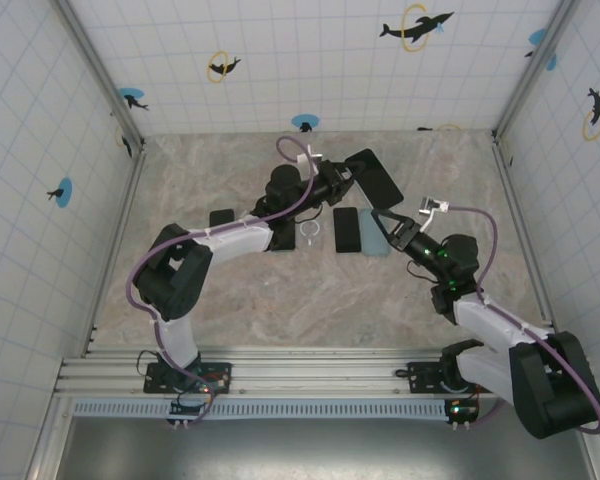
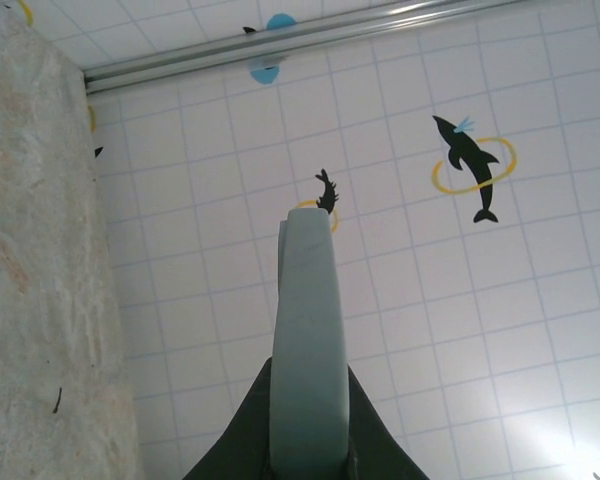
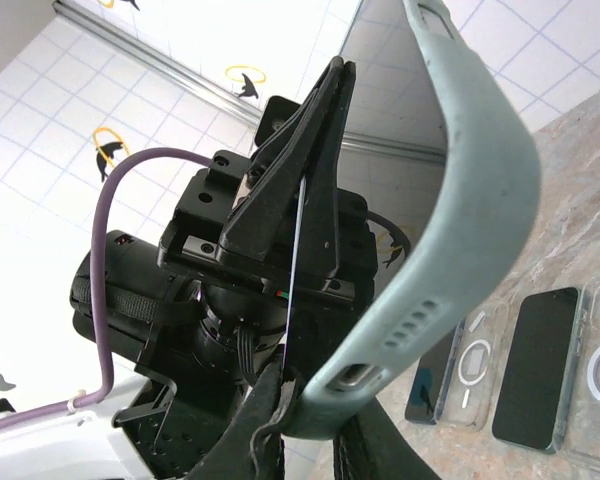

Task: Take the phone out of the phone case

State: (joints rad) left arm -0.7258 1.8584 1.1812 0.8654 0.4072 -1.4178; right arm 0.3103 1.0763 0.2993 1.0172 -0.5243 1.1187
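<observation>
The phone case [image 3: 470, 180] is pale grey-green and is held up off the table between both arms. The phone [image 1: 375, 178] sits in it, its dark glossy screen [image 3: 390, 90] showing inside the rim. My right gripper [image 3: 325, 420] is shut on the case's bottom corner, beside the charging port. My left gripper [image 2: 307, 410] is shut across the opposite end of the case [image 2: 305, 330], which I see edge-on. In the top view the left gripper [image 1: 342, 182] is at the phone's left and the right gripper [image 1: 383, 215] just below it.
On the marble table under the held phone lie a black phone [image 1: 347, 230], a pale case [image 1: 375, 240], a clear case with a ring [image 1: 311, 233] and a small dark item [image 1: 221, 217]. Tiled walls enclose the table on three sides.
</observation>
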